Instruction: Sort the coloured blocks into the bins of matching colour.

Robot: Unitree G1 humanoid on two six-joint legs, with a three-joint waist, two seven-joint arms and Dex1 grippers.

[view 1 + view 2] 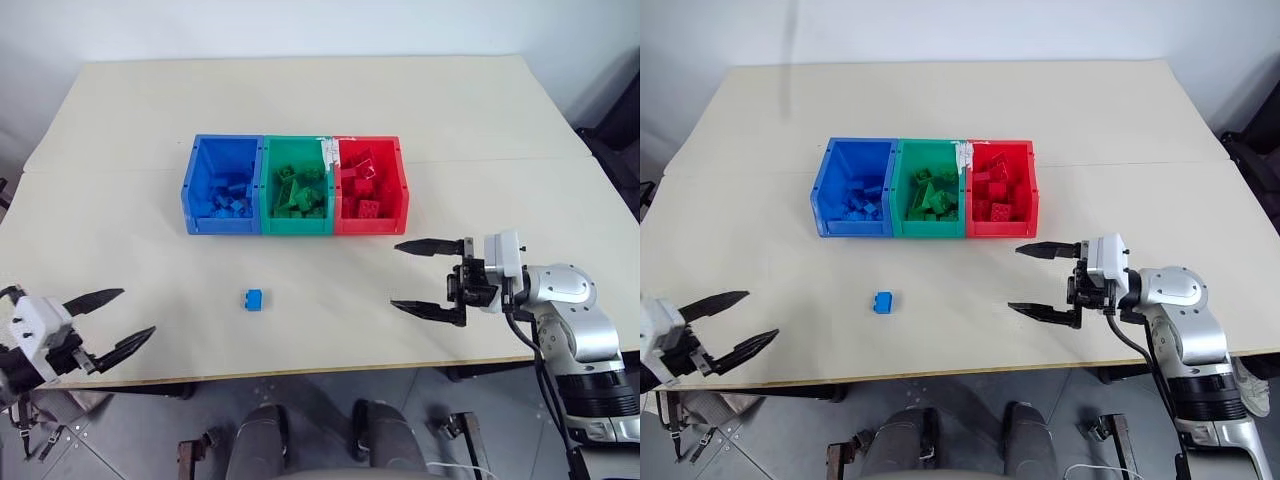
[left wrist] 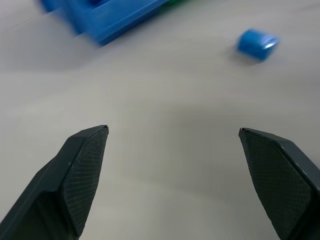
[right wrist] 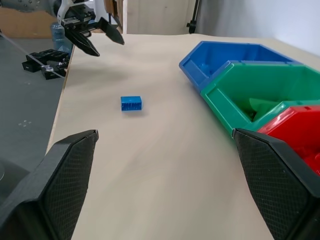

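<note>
Resting loose near the worktop's front edge, the blue block looks light, rigid and slick; pinch its flat sides, not the studs. Bins sit mid-worktop. Left claw and right claw both gape empty.

Bins glossy smooth plastic; table matt, smooth; pincer pads black, fine cross-hatched texture.

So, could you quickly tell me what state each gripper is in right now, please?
Left gripper: open, holding nothing, at the table's near edge.
Right gripper: open, holding nothing, over the table in front of the red bin.
</note>
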